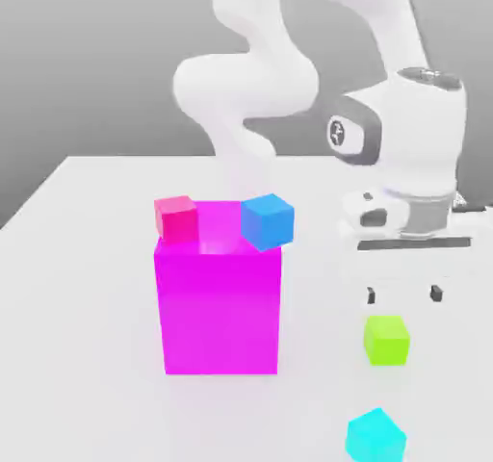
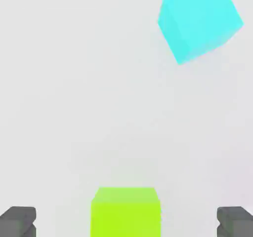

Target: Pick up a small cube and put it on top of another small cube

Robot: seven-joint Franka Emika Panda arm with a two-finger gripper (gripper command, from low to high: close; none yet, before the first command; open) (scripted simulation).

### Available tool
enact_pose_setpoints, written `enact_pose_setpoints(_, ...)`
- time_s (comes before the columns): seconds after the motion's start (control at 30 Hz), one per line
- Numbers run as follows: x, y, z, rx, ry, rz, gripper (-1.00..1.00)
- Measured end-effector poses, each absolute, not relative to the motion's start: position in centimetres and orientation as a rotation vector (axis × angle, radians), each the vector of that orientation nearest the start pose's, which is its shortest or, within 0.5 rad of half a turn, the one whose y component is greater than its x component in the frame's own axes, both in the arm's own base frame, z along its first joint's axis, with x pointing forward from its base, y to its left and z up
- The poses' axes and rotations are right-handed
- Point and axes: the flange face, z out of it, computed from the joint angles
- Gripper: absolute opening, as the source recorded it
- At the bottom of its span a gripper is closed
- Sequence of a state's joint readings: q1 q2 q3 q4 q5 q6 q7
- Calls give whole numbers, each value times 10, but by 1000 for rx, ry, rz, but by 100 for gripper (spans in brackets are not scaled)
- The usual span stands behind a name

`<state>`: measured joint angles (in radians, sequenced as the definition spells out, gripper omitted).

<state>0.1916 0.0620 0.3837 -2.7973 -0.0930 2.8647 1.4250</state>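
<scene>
The small lime-green cube (image 1: 386, 340) (image 2: 126, 211) rests on the white table, toward the exterior view's right. My gripper (image 1: 404, 295) (image 2: 126, 222) hovers just above and slightly behind it, open, its dark fingertips (image 2: 18, 220) spread wide on either side of the cube without touching it. A cyan cube (image 1: 376, 435) (image 2: 200, 21) lies on the table nearer the front edge, beyond the green one in the hand view.
A big magenta block (image 1: 220, 301) stands at the exterior view's left-centre, with a small pink-red cube (image 1: 177, 218) and a blue cube (image 1: 267, 220) on its top. The white table (image 1: 87, 335) spreads around them.
</scene>
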Motion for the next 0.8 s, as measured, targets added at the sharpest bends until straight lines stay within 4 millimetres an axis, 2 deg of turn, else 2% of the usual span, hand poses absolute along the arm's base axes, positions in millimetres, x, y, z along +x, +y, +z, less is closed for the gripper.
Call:
enact_pose_setpoints(0.17, 308, 212, 144, -2912, 1171, 3, 0)
enact_pose_setpoints(0.2, 307, 212, 136, -2913, 1171, 2, -100)
enact_pose_setpoints(0.43, 307, 212, 134, -2912, 1170, 0, -100)
enact_pose_setpoints(0.67, 310, 211, 192, -2915, 1168, -2, -100)
enact_pose_setpoints(0.8, 361, 202, 210, -2921, 1148, 3, -100)
